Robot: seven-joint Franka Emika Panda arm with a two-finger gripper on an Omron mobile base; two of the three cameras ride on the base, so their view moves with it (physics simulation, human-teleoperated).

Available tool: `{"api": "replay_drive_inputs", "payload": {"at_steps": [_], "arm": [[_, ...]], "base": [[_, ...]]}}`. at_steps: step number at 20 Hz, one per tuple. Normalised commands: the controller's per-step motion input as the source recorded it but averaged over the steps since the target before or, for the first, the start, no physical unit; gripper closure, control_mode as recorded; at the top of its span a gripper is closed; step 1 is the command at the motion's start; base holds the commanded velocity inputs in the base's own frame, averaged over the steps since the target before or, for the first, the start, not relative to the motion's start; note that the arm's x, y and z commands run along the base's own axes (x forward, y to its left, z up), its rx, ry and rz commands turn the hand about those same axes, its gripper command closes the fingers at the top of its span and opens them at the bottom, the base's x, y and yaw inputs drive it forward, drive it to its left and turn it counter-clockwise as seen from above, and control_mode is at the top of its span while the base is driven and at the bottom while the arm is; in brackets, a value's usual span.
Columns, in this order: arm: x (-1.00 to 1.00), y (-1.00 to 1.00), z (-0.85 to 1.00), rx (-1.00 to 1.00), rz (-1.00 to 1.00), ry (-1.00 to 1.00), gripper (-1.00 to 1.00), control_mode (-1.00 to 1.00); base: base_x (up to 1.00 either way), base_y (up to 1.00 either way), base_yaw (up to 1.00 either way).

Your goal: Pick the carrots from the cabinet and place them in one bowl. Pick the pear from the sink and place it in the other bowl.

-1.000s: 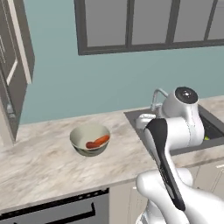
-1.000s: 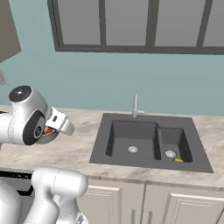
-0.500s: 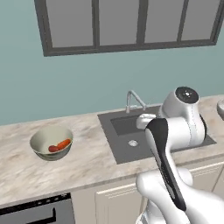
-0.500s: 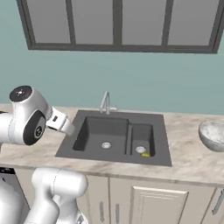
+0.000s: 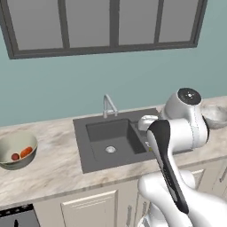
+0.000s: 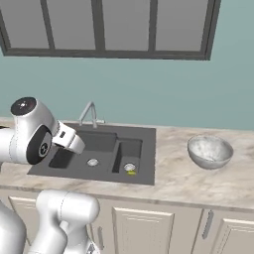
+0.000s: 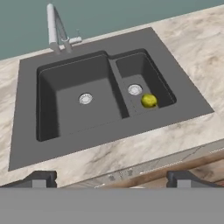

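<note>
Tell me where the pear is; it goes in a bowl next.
The pear lies in the sink's smaller basin, beside its drain.

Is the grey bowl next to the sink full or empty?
Empty. The round greyish silvery bowl on the counter shows just its bare mottled inside; the small yellow-green pear lies in the dark grey sink's smaller basin.
</note>
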Motion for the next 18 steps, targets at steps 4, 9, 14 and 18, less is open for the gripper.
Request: {"api": "replay_drive_inputs", "payload": {"at_steps": [4,9,14,18], "arm": [[0.0,0.0,0.0,0.0,0.0,0.0,-1.0,1.0],[0.0,0.0,0.0,0.0,0.0,0.0,-1.0,1.0],[0.0,0.0,0.0,0.0,0.0,0.0,-1.0,1.0],[0.0,0.0,0.0,0.0,0.0,0.0,-1.0,1.0]], "base": [[-0.08,-0.52,0.0],[0.16,-0.23,0.0],[0.42,-0.05,0.0],[0.44,0.0,0.0]]}}
